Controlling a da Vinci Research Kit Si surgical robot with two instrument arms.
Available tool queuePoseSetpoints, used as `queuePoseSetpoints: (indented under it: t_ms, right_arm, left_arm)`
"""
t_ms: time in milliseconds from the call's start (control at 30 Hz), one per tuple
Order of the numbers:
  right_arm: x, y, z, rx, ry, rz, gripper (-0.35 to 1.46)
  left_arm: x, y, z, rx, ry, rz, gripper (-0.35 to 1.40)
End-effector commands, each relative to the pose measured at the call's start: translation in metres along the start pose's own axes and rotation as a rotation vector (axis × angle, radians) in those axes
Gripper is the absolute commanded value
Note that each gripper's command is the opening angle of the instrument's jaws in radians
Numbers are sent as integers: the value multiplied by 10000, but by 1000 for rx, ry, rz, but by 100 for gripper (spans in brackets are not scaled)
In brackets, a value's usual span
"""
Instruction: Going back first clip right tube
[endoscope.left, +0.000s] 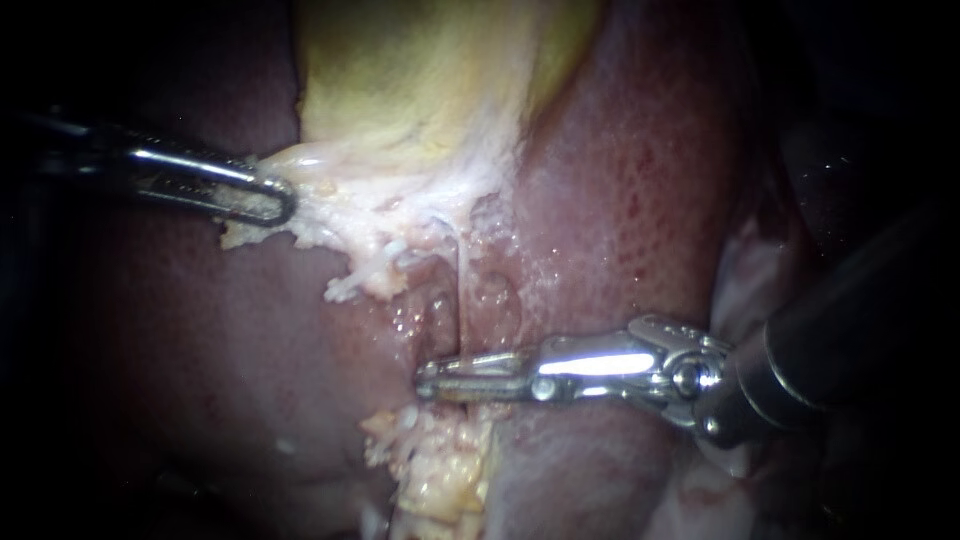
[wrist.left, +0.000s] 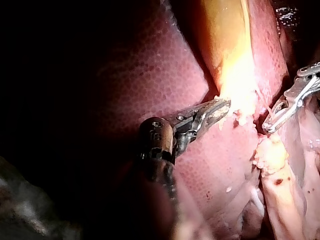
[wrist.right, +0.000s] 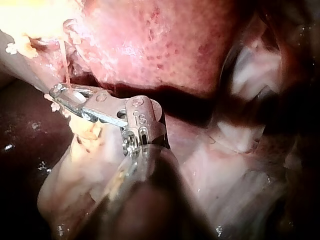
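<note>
The yellow gallbladder (endoscope.left: 420, 70) lies on the dark red liver (endoscope.left: 620, 180). My left instrument (endoscope.left: 275, 200) is shut on the pale tissue at the gallbladder's lower edge; the left wrist view shows the same hold (wrist.left: 220, 107). A thin pale tube (endoscope.left: 459, 280) runs down from that tissue. My right instrument (endoscope.left: 440, 380) lies across the tube's lower end, and its long jaws stand a narrow gap apart with the tube between them. The right wrist view shows these jaws (wrist.right: 62, 95) under the tube (wrist.right: 63, 60). I cannot make out a clip.
A lump of yellowish fatty tissue (endoscope.left: 440, 470) sits just below my right instrument's jaws. Pale membrane (endoscope.left: 750, 270) lies behind the right shaft. Liver surrounds the groove on both sides.
</note>
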Motion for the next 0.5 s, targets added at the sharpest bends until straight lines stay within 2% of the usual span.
queuePoseSetpoints:
  t_ms: [33, 167, 200, 300, 400, 500]
  right_arm:
    - [0, 0, 0, 0, 0, 0, -35]
    - [1, 2, 2, -2, 2, 0, -31]
    - [1, 3, 3, 0, 4, 0, -12]
    - [-1, 6, 9, -1, 4, -74, 20]
    - [0, 7, 17, -4, 6, -121, 37]
    - [2, 8, 21, -5, 6, -180, 42]
  left_arm:
    - [0, 0, 0, 0, 0, 0, -35]
    - [0, 0, 0, 0, 0, 0, -35]
    - [0, 0, 0, 0, 0, 0, -35]
    - [0, 0, 0, 0, 0, 0, -35]
    - [0, 0, 0, 0, 0, 0, -35]
    - [0, 0, 0, 0, 0, 0, -35]
